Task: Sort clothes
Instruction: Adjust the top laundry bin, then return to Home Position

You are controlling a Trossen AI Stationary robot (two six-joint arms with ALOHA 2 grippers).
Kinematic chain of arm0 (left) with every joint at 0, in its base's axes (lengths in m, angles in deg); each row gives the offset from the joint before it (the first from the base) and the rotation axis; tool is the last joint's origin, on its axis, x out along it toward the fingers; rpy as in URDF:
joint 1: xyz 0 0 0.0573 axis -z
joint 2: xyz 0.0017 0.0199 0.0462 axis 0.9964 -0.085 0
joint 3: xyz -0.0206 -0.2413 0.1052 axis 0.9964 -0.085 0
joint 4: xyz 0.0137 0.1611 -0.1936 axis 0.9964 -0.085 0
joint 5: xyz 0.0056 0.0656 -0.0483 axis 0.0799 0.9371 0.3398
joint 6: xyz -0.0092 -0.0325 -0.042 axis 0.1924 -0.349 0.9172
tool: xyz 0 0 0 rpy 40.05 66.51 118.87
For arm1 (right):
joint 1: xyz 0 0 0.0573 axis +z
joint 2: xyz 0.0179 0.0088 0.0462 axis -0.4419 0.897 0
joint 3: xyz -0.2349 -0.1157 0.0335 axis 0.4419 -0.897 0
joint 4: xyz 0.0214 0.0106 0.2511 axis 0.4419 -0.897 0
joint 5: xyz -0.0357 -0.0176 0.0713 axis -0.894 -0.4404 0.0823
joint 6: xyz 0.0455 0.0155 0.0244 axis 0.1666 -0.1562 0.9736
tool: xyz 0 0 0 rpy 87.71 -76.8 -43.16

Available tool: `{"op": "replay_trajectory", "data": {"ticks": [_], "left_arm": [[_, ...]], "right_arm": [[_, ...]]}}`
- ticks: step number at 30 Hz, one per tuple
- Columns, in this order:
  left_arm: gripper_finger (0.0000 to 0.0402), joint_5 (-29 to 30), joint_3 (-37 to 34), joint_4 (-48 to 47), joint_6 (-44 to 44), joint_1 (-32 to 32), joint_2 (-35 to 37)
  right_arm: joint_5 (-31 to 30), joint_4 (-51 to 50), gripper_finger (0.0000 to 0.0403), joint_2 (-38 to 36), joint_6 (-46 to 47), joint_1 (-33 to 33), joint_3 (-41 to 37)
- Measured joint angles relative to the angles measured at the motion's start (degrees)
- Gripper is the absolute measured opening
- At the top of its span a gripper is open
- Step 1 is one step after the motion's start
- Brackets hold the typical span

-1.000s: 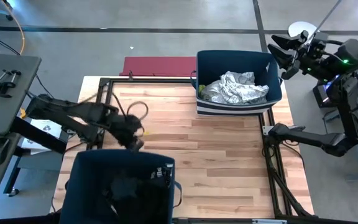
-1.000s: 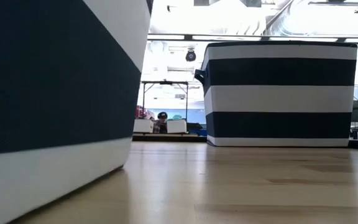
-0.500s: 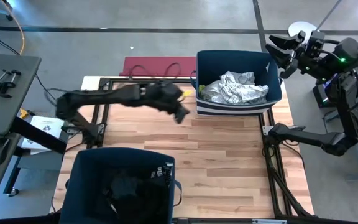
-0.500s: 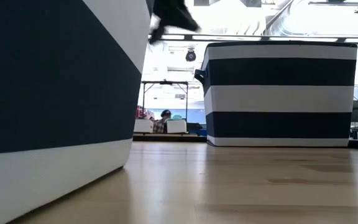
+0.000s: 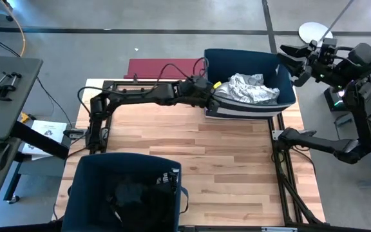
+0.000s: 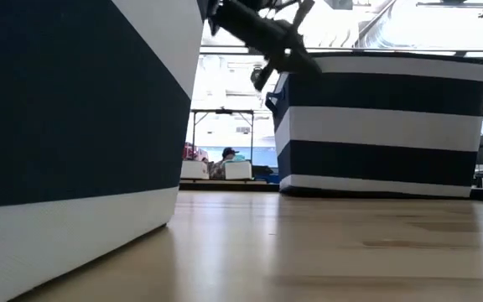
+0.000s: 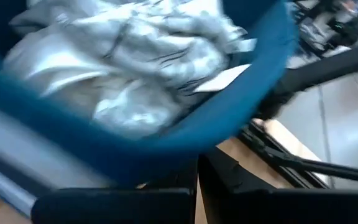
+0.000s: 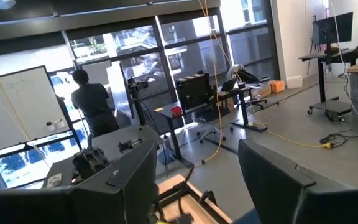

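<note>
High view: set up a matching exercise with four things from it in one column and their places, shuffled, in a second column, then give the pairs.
Things:
1. left gripper
2. right gripper
3. light patterned garment
4. red board

Places:
A. lying inside the far striped bin
B. off the table, beyond its far right corner
C. at the far bin's left rim
D. flat beyond the table's far edge, left of the far bin

Pairs: 1-C, 2-B, 3-A, 4-D
</note>
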Motion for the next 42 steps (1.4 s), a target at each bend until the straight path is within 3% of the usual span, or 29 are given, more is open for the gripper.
{"op": "replay_trajectory", "data": {"ticks": [7, 12, 16, 19, 23, 27, 30, 33, 37, 42], "left_arm": [[0.0000, -4.57, 5.65, -14.89, -5.20, 2.25, 6.74], [0.0000, -4.68, -0.01, -17.74, -12.68, 3.63, 18.69], [0.0000, -3.22, -12.88, -12.13, -15.87, 4.42, 32.08], [0.0000, -0.97, -26.23, -4.43, -17.18, 4.90, 42.51], [0.0000, -2.44, -43.60, 7.39, -22.53, 4.44, 55.04], [0.0001, 1.71, -56.06, 5.72, -28.59, 3.96, 64.28], [0.0000, 4.71, -64.58, 11.43, -24.31, 4.01, 67.87], [0.0000, 4.73, -73.56, 23.12, -25.92, 4.01, 69.76], [0.0000, 1.56, -84.89, 42.77, -27.79, 4.01, 70.10], [0.0000, -0.85, -94.35, 54.73, -27.06, 4.01, 71.84]], "right_arm": [[-0.01, -4.03, 0.0216, -0.16, -2.29, 0.00, 0.02], [-0.03, -5.82, 0.0216, -0.13, -3.27, 0.00, 0.02], [-0.02, -6.08, 0.0216, -0.18, -2.96, 0.00, 0.02], [-0.03, -6.03, 0.0216, -0.16, -1.98, 0.00, 0.02], [-0.80, -5.93, 0.0216, -0.11, -0.94, 0.00, 0.02], [-2.68, -5.59, 0.0216, -0.11, 0.78, 0.00, 0.02], [-3.21, -5.59, 0.0216, -0.11, 2.05, 0.00, 0.02], [-3.28, -5.61, 0.0216, -0.11, 3.33, 0.00, 0.02], [-3.31, -5.66, 0.0216, -0.11, 5.92, 0.00, 0.02], [-3.42, -5.97, 0.0216, -0.11, 8.84, 0.00, 0.02]]}}
